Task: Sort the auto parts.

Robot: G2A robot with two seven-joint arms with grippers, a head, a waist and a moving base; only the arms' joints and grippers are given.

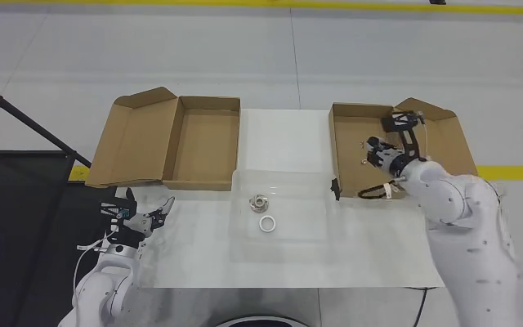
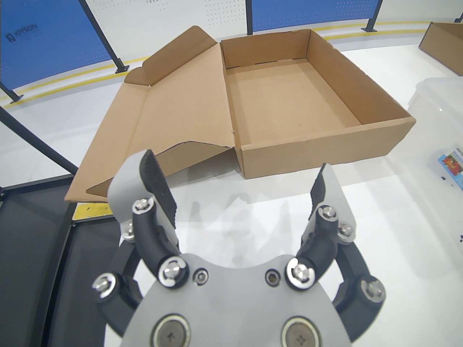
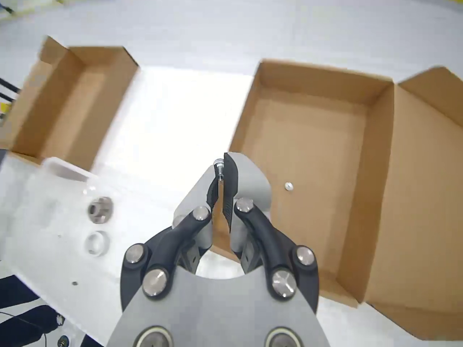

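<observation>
Pinched tight between the pads of the right gripper (image 3: 220, 178): a small silver screw (image 3: 218, 163), carried above the open brown cardboard box on the right (image 3: 307, 138), close to its tray-side wall. Lying on that box's floor, one small silver fastener (image 3: 288, 185). Waiting in the clear plastic tray (image 1: 302, 212) at table centre, a grey metal hex fitting (image 3: 100, 210) and a white plastic ring (image 3: 97, 243), near each other but not touching. Spread wide and holding nothing, the left gripper (image 2: 235, 185), high over the table just short of the open brown cardboard box on the left (image 2: 289, 91), itself bare inside. To finish the drop well, probably best to move further in over the box floor, away from the wall, lower before parting the pads, and release gently so the screw neither bounces out nor rolls far. Worth keeping like with like: screw beside the fastener there.
</observation>
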